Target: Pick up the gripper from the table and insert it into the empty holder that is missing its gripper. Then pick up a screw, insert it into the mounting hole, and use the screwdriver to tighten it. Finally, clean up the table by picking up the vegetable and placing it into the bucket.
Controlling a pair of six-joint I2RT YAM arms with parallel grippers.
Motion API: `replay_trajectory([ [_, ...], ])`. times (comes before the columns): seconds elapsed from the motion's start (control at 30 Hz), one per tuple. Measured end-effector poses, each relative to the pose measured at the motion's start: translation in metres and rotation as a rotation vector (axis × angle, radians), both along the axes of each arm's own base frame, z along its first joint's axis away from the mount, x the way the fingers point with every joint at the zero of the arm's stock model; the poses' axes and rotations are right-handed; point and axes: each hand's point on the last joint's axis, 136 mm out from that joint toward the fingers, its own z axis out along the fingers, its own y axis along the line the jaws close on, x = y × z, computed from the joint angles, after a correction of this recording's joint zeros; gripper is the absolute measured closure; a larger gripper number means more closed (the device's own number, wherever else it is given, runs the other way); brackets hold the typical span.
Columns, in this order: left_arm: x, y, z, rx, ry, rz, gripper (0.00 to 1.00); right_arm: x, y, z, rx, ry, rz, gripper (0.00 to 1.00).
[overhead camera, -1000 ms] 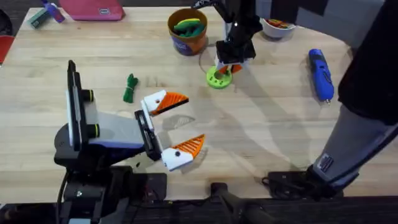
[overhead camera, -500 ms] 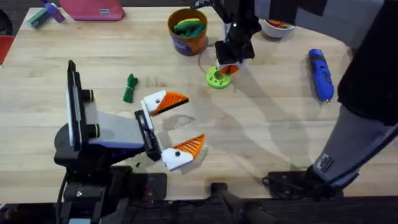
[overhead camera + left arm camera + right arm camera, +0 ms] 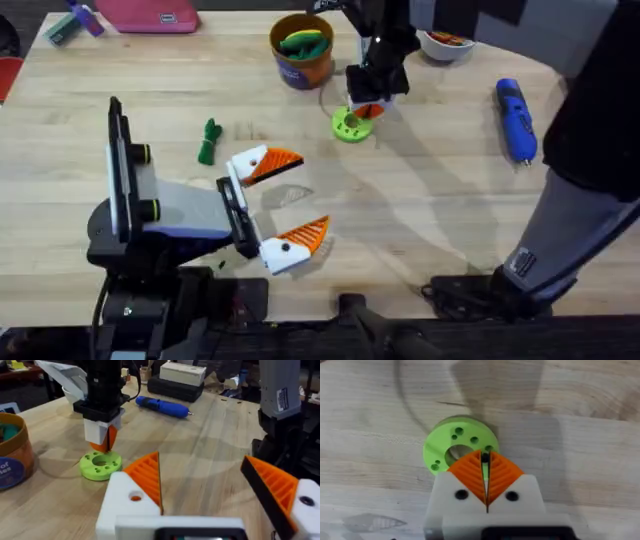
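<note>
My right gripper hangs low over the lime green holder, its orange pads shut. A small dark screw shows between their tips, at a small mounting hole near the holder's outer edge. From the left wrist, the right gripper comes down onto the holder. My left gripper rests open near the table's front, nothing between its fingers. The dark green vegetable lies left of it. The blue screwdriver lies at the right. The orange-brown bucket stands at the back.
A green-and-yellow toy sits inside the bucket. A white bowl of red and yellow bits stands at the back right. A pink case lies at the back left. Bare wood spans the middle between holder and left gripper.
The right gripper has shifted slightly toward the back over the holder during the last second. The left arm has not moved.
</note>
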Motion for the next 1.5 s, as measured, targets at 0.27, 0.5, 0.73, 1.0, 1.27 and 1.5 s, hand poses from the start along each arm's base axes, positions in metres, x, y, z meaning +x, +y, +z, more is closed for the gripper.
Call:
replay_trajectory([
  [0.27,0.0,0.0,0.0,0.0,0.0,0.0,0.016,0.002,0.001,0.011,0.002,-0.005,0.0,0.995],
  [0.5,0.0,0.0,0.0,0.0,0.0,0.0,0.015,-0.001,0.001,0.045,0.008,-0.015,0.004,0.995],
  [0.73,0.0,0.0,0.0,0.0,0.0,0.0,0.015,-0.006,0.015,0.115,0.045,-0.094,0.077,0.995],
  [1.0,0.0,0.0,0.0,0.0,0.0,0.0,0.015,-0.027,0.051,0.192,0.091,-0.215,0.276,0.995],
  [1.27,0.0,0.0,0.0,0.0,0.0,0.0,0.013,-0.072,0.101,0.225,0.114,-0.286,0.569,0.995],
  [1.5,0.0,0.0,0.0,0.0,0.0,0.0,0.016,-0.115,0.138,0.225,0.115,-0.282,0.841,0.995],
])
